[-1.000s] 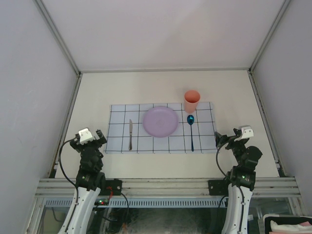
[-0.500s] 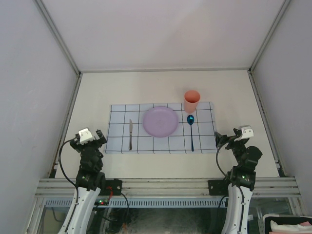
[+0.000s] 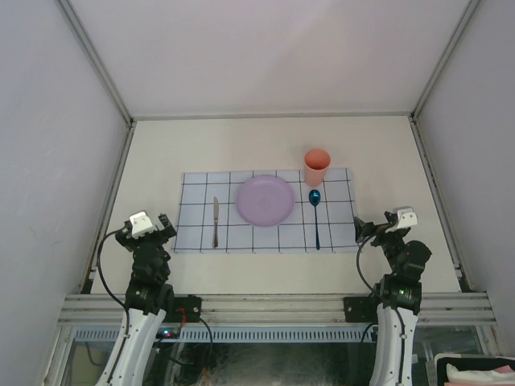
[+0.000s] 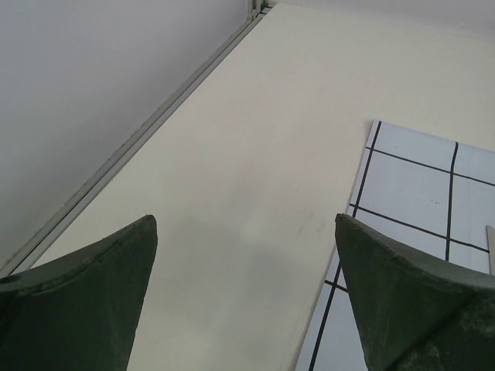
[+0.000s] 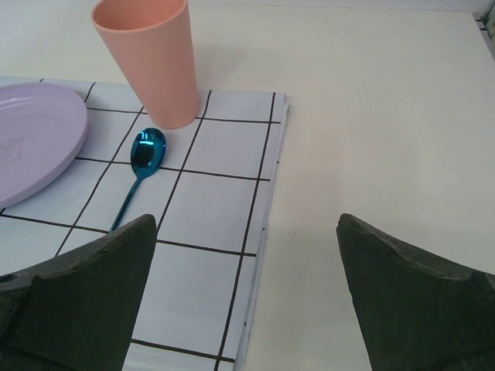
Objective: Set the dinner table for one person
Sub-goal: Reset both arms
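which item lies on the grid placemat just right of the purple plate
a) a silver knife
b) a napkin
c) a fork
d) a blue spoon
D: the blue spoon lies on the grid placemat just right of the purple plate, while the silver knife lies on the plate's left side.

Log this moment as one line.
left tool open, empty | right tool open, empty | round lilac plate, silver knife, shiny blue spoon, salmon plastic cup: on grid-patterned cloth
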`<state>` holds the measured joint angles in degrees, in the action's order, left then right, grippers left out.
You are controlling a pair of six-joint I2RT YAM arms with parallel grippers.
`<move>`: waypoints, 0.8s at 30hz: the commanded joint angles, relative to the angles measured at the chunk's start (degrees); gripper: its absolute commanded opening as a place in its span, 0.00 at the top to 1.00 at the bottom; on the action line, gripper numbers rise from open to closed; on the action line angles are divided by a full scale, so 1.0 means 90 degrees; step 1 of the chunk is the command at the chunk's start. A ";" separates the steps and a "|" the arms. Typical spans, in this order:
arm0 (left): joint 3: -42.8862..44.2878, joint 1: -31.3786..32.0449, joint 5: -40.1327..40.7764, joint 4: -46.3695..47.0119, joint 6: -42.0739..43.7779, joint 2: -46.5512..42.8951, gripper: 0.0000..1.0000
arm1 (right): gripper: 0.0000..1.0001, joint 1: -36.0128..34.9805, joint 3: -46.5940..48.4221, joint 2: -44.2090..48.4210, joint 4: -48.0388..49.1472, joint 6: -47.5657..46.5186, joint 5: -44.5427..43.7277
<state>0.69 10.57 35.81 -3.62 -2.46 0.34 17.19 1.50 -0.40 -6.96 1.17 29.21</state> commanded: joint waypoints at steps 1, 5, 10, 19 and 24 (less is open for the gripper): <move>-0.0628 -0.0037 -0.0058 -0.0184 -0.0098 -0.1306 0.00 | 0.00 -0.0408 -0.0373 0.0275 -0.0200 -0.0091 -0.0616; -0.0630 -0.0036 -0.0062 -0.0184 -0.0098 -0.1307 0.00 | 0.00 -0.0474 -0.0367 0.0273 -0.0193 -0.0091 -0.0696; -0.0633 -0.0032 -0.0055 -0.0189 -0.0098 -0.1307 0.00 | 0.00 -0.0475 -0.0365 0.0278 -0.0193 -0.0091 -0.0697; -0.0628 -0.0036 -0.0053 -0.0184 -0.0100 -0.1306 0.00 | 0.00 -0.0475 -0.0362 0.0276 -0.0193 -0.0091 -0.0696; -0.0628 -0.0038 -0.0054 -0.0179 -0.0097 -0.1307 0.00 | 0.00 -0.0475 -0.0362 0.0272 -0.0194 -0.0091 -0.0692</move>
<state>0.69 10.57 35.81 -3.62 -2.46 0.34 13.08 1.48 -0.40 -6.98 0.97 23.75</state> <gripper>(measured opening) 0.996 0.995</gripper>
